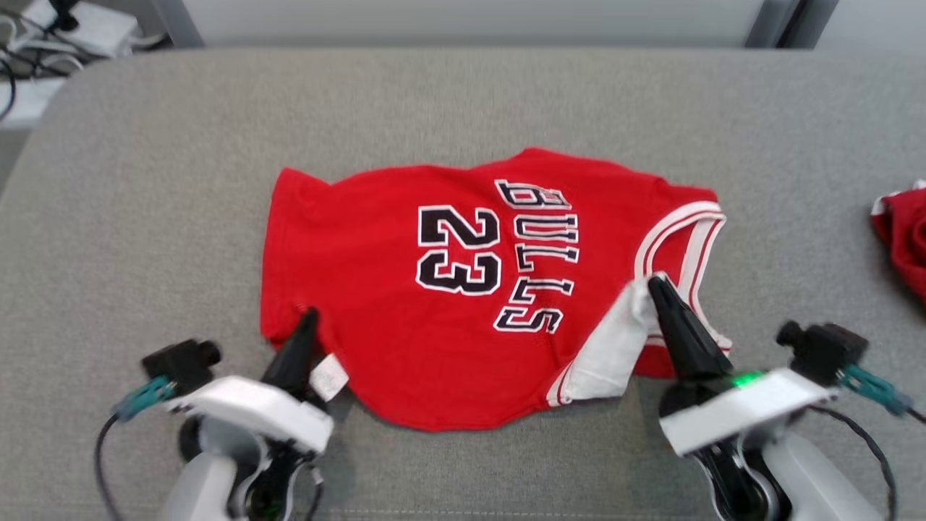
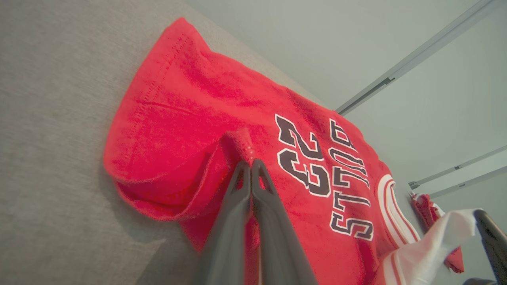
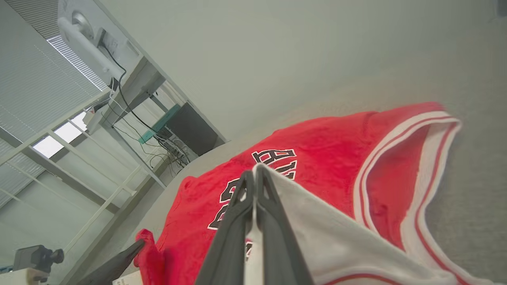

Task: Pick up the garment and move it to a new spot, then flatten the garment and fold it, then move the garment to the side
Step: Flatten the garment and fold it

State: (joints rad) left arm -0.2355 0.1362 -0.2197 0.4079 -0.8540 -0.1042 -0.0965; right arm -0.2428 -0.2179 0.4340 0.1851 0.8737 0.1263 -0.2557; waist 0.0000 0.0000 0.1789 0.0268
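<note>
Now my left gripper (image 1: 307, 320) pinches the near hem of the jersey (image 1: 376, 289), my right gripper (image 1: 657, 286) its near shoulder strap, likely to lay it out flat.

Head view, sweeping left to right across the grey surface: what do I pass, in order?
Left gripper, shut on the jersey hem → number 23 → BULLS lettering → right gripper, shut on the jersey's white-lined armhole → second red garment at the right edge.
</note>
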